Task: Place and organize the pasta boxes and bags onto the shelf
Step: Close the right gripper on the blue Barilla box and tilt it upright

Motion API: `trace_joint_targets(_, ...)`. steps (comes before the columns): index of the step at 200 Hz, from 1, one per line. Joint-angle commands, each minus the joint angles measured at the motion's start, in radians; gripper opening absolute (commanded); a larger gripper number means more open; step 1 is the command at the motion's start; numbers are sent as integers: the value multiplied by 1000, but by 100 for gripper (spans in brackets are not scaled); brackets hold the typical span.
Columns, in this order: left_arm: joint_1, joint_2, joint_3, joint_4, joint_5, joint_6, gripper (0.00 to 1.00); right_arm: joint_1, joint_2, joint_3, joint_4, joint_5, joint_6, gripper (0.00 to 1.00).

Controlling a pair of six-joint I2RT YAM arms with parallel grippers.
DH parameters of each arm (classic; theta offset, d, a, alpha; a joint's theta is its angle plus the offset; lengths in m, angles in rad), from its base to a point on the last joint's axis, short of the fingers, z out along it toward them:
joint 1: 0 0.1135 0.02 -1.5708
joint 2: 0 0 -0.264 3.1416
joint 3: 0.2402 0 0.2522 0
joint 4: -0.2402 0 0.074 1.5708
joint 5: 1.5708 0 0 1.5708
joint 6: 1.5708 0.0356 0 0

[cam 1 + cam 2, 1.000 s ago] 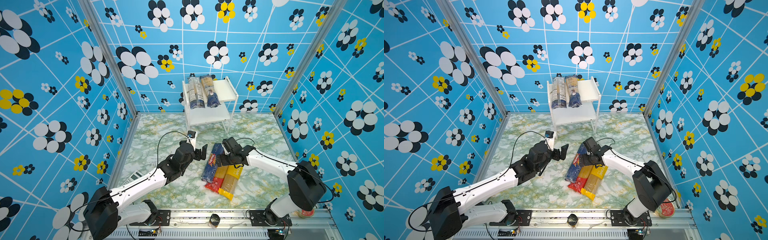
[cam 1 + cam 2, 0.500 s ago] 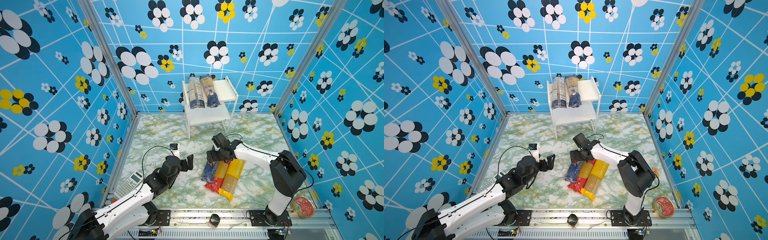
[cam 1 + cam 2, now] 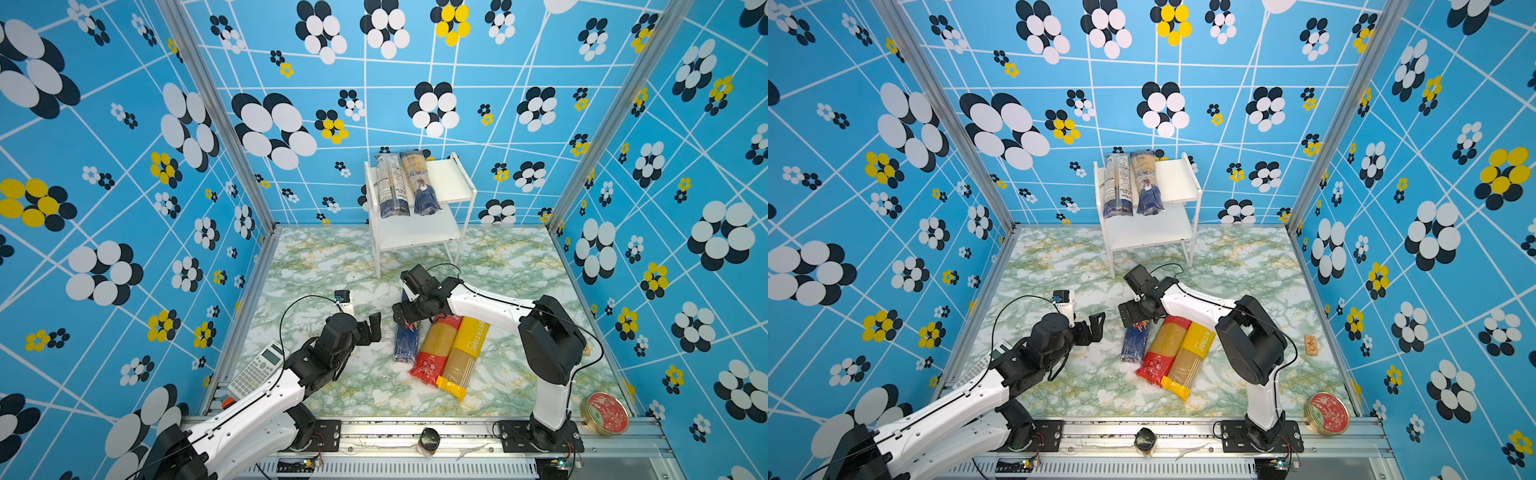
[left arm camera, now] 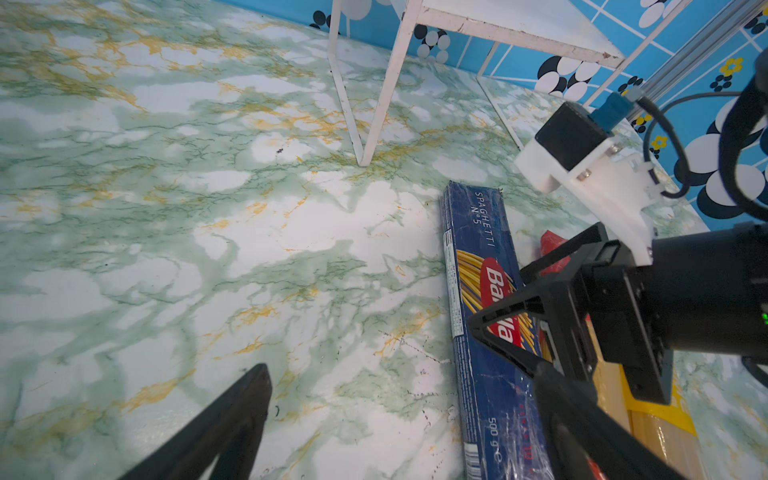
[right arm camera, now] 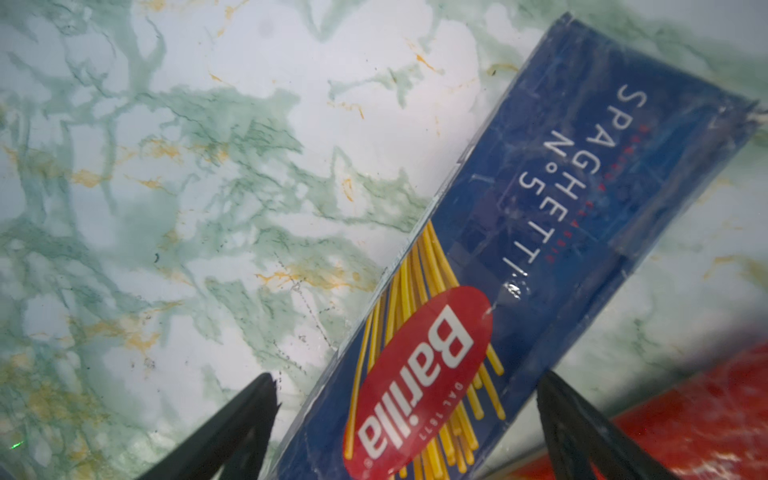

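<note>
Lower the right end effector (image 5: 407, 382), jaws apart, squarely astride the Barilla pack (image 5: 540, 216), clear of the red bag (image 3: 435, 347); the left end effector (image 4: 399, 370) is likewise spread.

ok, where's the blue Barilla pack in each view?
Top view: Barilla pack mid-table, left of the red-ended bag.
Top view: same place.
Left wrist: lying flat near a leg of the shelf.
Right wrist: close-up, logo showing.
Shared landmark: the red-ended bag alongside it in all four.

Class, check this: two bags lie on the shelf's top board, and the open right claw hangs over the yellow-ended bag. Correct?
No: the open right claw hangs over the dark-blue Barilla pack, as the right wrist view shows. The rest stands.
</note>
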Motion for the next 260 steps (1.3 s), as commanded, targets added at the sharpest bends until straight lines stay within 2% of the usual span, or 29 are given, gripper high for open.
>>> trace_joint_targets(1,14,-34,-29,-49,30,-10,99,17,-14,4,-82,65,30,99)
trace_joint_targets(81,53,-269,-135,-127,34,-93,99,147,15,-44,-125,120,171,99)
trace_joint_targets(118,68,-305,-131,-163,34,-91,99,180,66,-49,-144,110,183,99)
trace_joint_targets(139,74,-295,-129,-160,38,-97,99,194,83,-72,-143,117,138,99)
trace_joint_targets(165,77,-281,-128,-143,43,-101,99,193,77,-122,-138,159,35,93)
trace_joint_targets(216,85,-235,-119,-111,61,-98,99,180,-9,-182,-126,225,-146,84)
trace_joint_targets(240,86,-213,-116,-92,69,-100,99,176,-39,-206,-111,194,-224,79)
trace_joint_targets(260,89,-195,-111,-80,78,-97,99,175,-59,-216,-106,165,-256,81)
